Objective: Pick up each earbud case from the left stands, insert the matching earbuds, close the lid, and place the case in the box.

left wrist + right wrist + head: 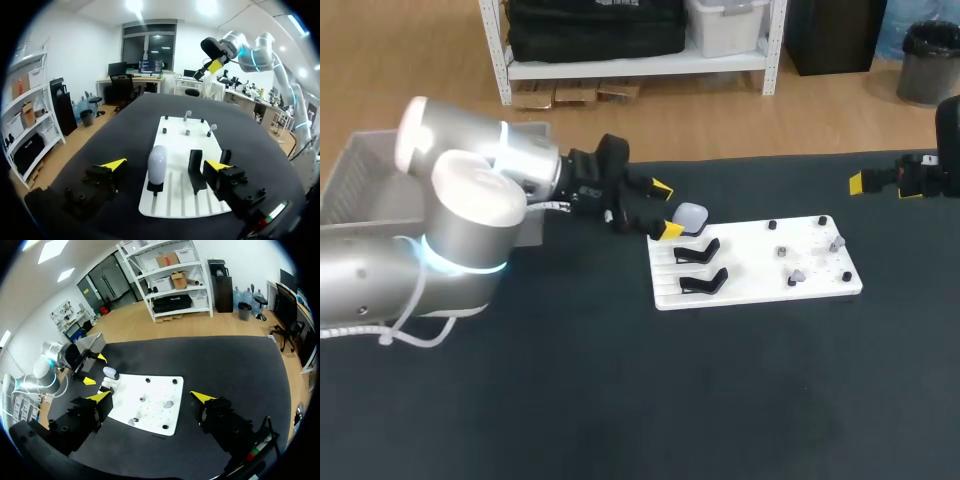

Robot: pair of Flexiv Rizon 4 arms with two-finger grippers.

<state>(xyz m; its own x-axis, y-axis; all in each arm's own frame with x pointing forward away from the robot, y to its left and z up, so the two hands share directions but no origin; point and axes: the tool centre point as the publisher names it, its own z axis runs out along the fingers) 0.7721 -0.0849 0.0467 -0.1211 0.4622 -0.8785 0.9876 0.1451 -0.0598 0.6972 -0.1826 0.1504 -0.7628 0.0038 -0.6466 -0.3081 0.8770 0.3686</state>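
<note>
- though flanking the earbud case (691, 217) with left gripper (666, 210) fingers spread wide, grips nothing; leaves case upright on rearmost stand of white board (760, 290), beside two empty stands (700, 250)
- holds right gripper (151, 396) spread and empty, well apart near table's far edge
- risks tipping case off its stand if one finger lands first; risks slipping on rounded shell if pinched too high; could nudge board and scatter earbuds (798, 275)
- shows no legible print on case, board or stands
</note>
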